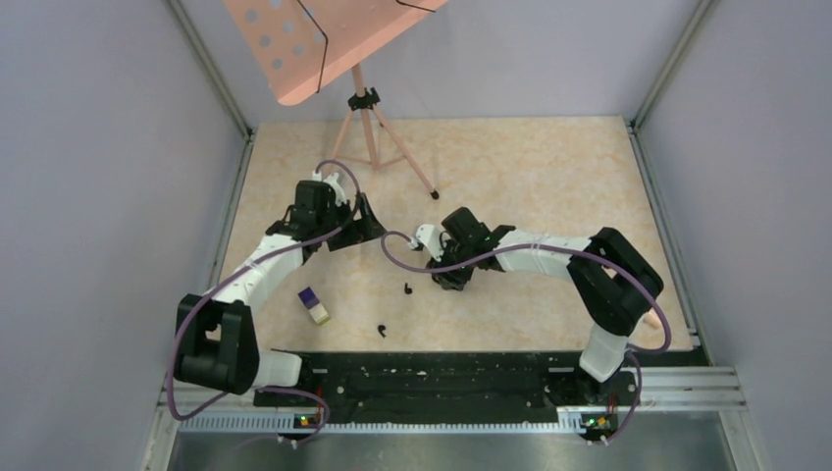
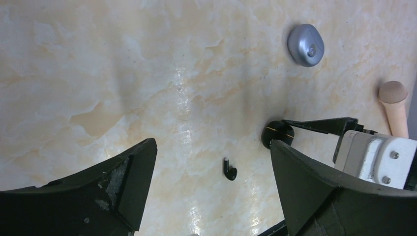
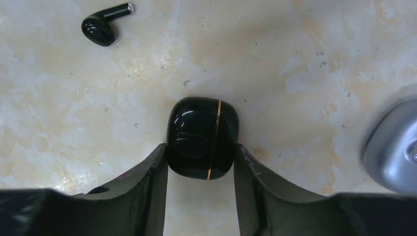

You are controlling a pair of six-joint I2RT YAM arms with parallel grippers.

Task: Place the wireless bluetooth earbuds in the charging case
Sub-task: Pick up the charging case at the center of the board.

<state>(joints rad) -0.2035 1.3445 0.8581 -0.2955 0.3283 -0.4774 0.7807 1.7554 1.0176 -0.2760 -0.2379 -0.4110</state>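
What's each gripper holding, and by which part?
Right gripper pinches the black charging case by its two opposite sides. Left gripper is open, holding nothing.

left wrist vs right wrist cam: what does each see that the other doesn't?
Left wrist only: the left gripper, open and holding nothing; the pink thing with a round head; the grey case in full.
Right wrist only: the right gripper with its fingers pressed on both sides of the black case, whose gold seam shows end to end.
Both: the black case, the grey case (cut off at the right wrist's edge), and a loose black earbud.
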